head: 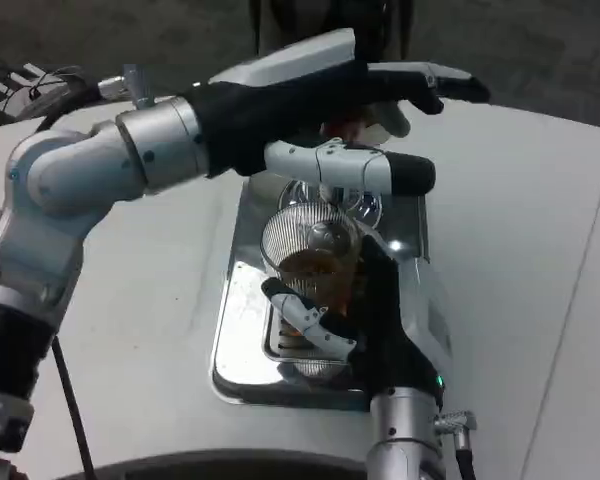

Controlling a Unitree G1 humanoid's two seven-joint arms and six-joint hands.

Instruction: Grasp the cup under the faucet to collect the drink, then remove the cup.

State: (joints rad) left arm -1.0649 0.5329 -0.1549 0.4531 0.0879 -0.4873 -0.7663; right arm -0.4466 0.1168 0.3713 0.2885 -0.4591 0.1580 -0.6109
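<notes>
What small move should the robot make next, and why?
Probably keep the cup steady under the faucet. The right hand holds the cup, brown drink fills only its lower part, and the left hand hovers over the dispenser's top.

Clear ribbed cup (310, 250) of amber drink held above silver tray (242, 340).

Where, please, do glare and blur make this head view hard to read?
Head view: bright glare sits on the shiny metal drip tray and on the ribbed clear glass cup holding brown drink; the left hand looks soft-edged and covers the faucet area; the right hand holding the cup is dark, its black parts merging in shadow.
</notes>
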